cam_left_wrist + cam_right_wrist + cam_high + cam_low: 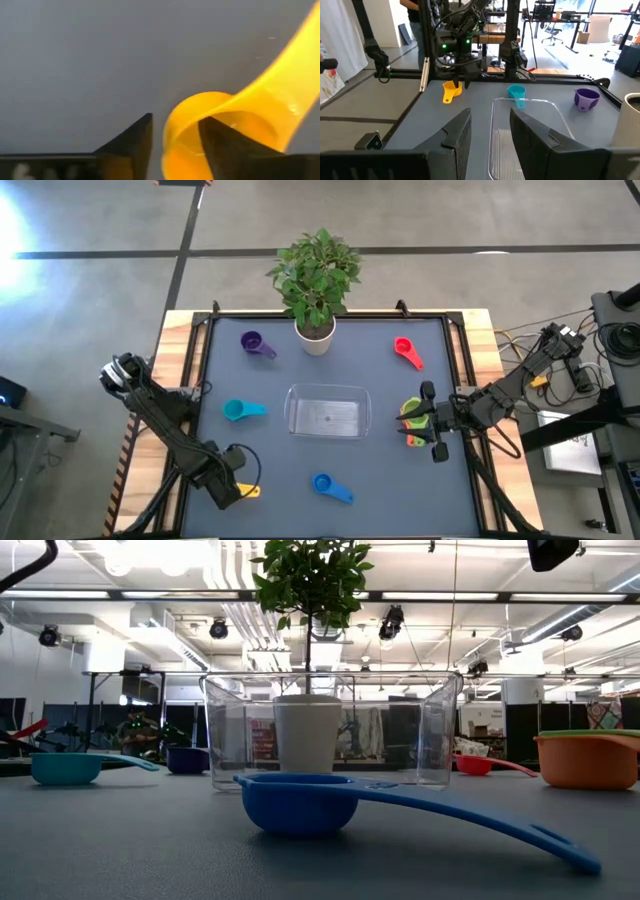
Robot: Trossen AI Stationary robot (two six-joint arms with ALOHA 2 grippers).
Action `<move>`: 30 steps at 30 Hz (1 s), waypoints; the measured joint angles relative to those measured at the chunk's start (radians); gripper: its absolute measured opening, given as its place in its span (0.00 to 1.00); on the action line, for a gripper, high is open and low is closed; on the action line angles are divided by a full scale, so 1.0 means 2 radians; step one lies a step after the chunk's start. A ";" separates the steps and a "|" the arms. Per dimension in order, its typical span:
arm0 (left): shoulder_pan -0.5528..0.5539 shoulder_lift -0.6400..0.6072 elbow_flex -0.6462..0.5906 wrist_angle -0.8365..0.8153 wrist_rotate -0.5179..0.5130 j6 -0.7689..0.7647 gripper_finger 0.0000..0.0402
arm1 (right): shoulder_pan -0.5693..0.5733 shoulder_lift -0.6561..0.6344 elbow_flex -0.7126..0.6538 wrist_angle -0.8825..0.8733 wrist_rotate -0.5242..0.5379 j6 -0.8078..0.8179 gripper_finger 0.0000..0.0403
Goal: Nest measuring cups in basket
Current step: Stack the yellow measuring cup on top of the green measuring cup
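The yellow cup (225, 105) sat at the near-left corner of the surface (400, 500), and your left tool (237, 478) was right down on it. One finger (135, 140) was outside the bowl and the other inside, so the cup's wall stood between them. The outer finger hadn't touched the plastic though, so it was spread, not pinching anything. The other cups were scattered around the basket (327, 412), which sat mid-surface with nothing in it. The teal cup (243, 410) was just off its left side and the blue cup (332, 488) lay in front of it toward the near edge. The purple cup (257, 345) was back left and the red cup (407, 351) back right. The orange cup (585, 762) was off to the basket's right, and from the low view the green cup (590, 732) looked like it was sitting in it. Your right tool (432, 423) hung over that pair, fingers apart, with nothing between them in its wrist view. A white plant pot (315, 335) stood at the back edge behind the basket.
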 joint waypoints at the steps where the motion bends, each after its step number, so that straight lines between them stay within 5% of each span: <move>1: 0.000 0.001 0.000 0.002 0.000 0.005 0.27 | 0.000 0.000 0.000 0.000 0.000 0.002 0.31; 6: 0.002 -0.004 0.013 -0.029 0.000 0.011 0.03 | 0.000 0.000 0.000 0.000 0.000 0.003 0.31; 20: 0.087 -0.010 0.238 -0.239 -0.146 0.117 0.00 | 0.000 0.004 0.018 0.002 0.031 0.021 0.31; 30: 0.221 0.061 0.409 -0.262 -0.196 0.367 0.00 | -0.003 0.039 0.088 -0.046 0.030 0.014 0.39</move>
